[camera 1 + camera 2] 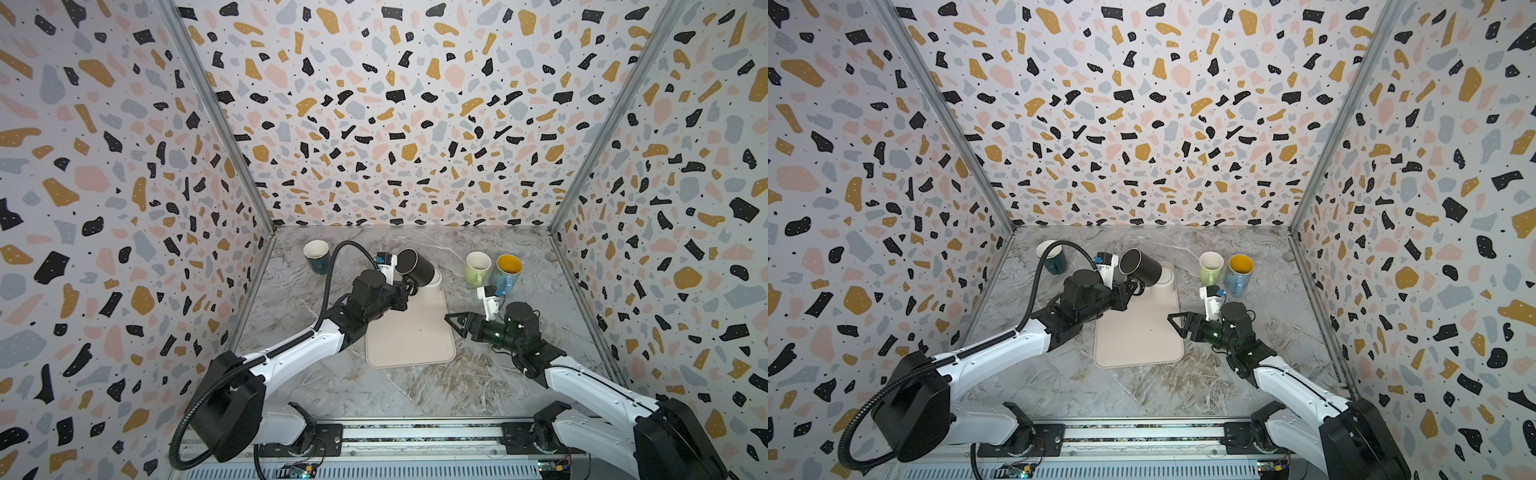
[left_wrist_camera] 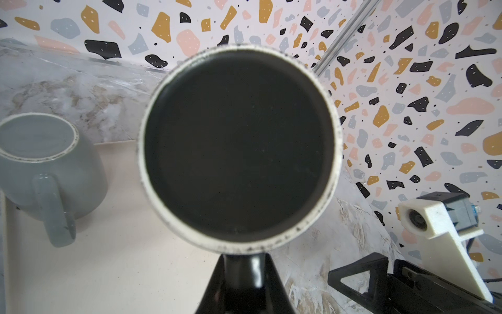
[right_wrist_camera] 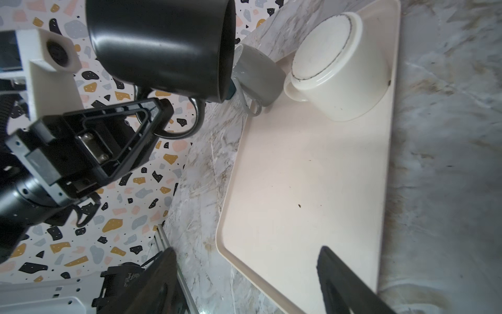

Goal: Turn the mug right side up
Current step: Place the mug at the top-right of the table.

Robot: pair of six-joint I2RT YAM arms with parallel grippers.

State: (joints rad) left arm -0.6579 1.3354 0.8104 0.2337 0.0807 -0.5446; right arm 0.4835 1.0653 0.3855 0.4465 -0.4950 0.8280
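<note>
The black mug (image 1: 417, 266) (image 1: 1142, 268) hangs tilted on its side above the far end of the cream tray (image 1: 411, 340). My left gripper (image 1: 409, 287) (image 2: 244, 261) is shut on the mug's handle (image 3: 190, 119). Its base (image 2: 239, 146) fills the left wrist view, and its mouth (image 3: 226, 49) faces right. My right gripper (image 1: 455, 322) (image 3: 245, 250) stands open and holds nothing, low over the tray's right edge.
A cream mug (image 3: 334, 70) (image 1: 435, 283) and a grey mug (image 2: 46, 168) (image 3: 258, 73) stand upside down at the tray's far end. Upright on the marble are a dark teal mug (image 1: 316, 255) at back left, and a green mug (image 1: 478, 267) and a blue mug (image 1: 507, 270) at back right.
</note>
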